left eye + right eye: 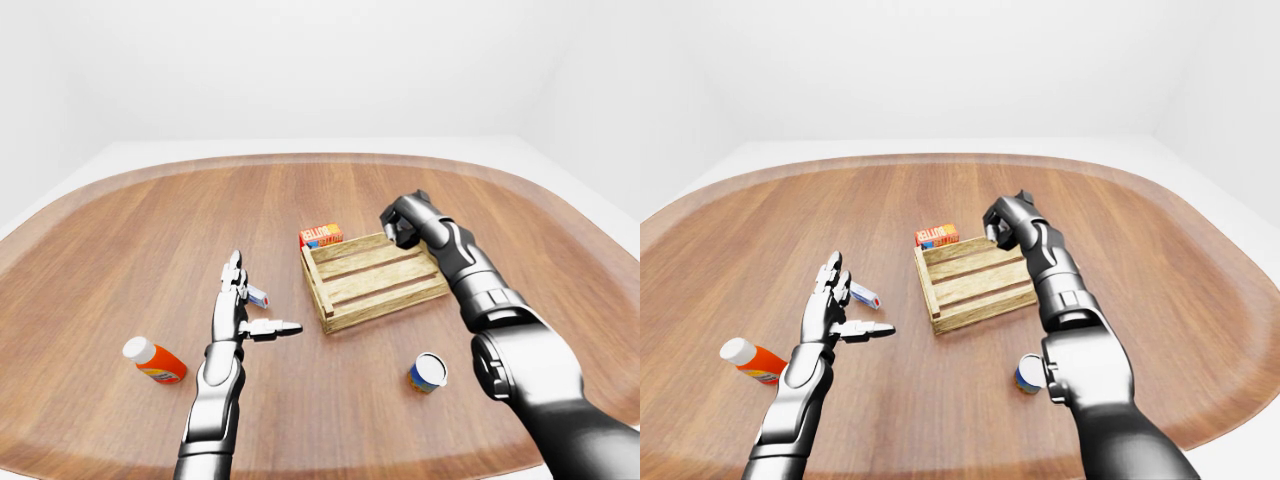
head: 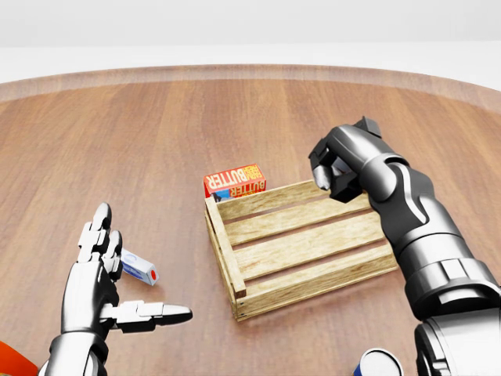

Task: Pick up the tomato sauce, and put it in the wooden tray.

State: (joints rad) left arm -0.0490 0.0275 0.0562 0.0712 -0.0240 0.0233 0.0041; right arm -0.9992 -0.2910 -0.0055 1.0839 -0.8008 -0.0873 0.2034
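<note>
Meanwhile butter box (image 2: 235,181) touches wooden tray (image 2: 301,270); left hand (image 2: 106,286) splayed; right hand (image 2: 338,166) curled around tomato sauce.

A large wooden table (image 1: 150,230) with rounded corners and a paler band along its rim fills most of the left-eye view, its grain running from 6 o'clock toward 12 o'clock. Beyond its rim, toward 12 o'clock, a pale floor (image 1: 300,147) meets plain white walls (image 1: 300,60), with faint corner lines at about 10 and 2 o'clock. The light is soft and even, casting only faint shadows on the wood.
</note>
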